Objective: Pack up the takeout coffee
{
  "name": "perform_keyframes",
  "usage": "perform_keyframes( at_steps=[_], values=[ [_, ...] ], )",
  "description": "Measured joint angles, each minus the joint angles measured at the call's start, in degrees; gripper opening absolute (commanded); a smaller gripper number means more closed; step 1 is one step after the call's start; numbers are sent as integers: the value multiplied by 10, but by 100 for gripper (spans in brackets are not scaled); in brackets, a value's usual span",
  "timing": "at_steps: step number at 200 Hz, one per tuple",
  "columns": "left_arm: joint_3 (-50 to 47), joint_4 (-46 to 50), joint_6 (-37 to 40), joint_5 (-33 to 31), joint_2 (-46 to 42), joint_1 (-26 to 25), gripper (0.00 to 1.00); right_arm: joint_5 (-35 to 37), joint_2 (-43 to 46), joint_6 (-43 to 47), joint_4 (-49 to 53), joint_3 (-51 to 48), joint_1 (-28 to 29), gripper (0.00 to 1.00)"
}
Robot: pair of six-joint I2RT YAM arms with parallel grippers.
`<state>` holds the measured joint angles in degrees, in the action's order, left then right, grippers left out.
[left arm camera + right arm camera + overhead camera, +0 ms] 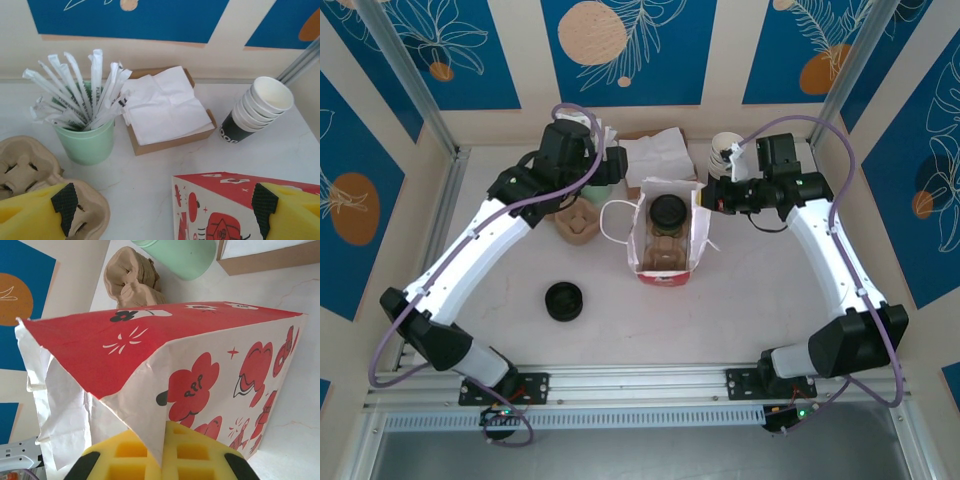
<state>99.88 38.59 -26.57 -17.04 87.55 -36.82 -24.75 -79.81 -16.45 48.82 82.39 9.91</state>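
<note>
bag [638,240] mouth open above, napkin box [660,158] close behind, lid stack [563,300] alone on bare near table [740,320]

Top camera looks down; close wrist cameras share the bag [665,272].

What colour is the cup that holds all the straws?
Mint green. The cup holding the white-wrapped straws shows best in the left wrist view.

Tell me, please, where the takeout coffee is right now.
In the top view, the takeout coffee sits inside the open red-and-white bag at mid-table, right of the cup carrier, with the napkins behind it.
</note>
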Motion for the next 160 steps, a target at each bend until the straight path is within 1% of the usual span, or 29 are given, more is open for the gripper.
perform_keyframes(
  at_steps=[42,76,117,160],
  values=[
    [58,28,-1,-28,58,24,91,-13,-35,-8,0,9,1,0],
    [99,40,-7,-45,97,64,90,-19,-53,-20,0,21,2,0],
    [158,70,-25,-42,146,116,87,-34,-66,-31,-3,30,3,0],
    [214,89,-25,-35,185,152,84,-45,-78,-44,-9,30,14,0]
  ],
)
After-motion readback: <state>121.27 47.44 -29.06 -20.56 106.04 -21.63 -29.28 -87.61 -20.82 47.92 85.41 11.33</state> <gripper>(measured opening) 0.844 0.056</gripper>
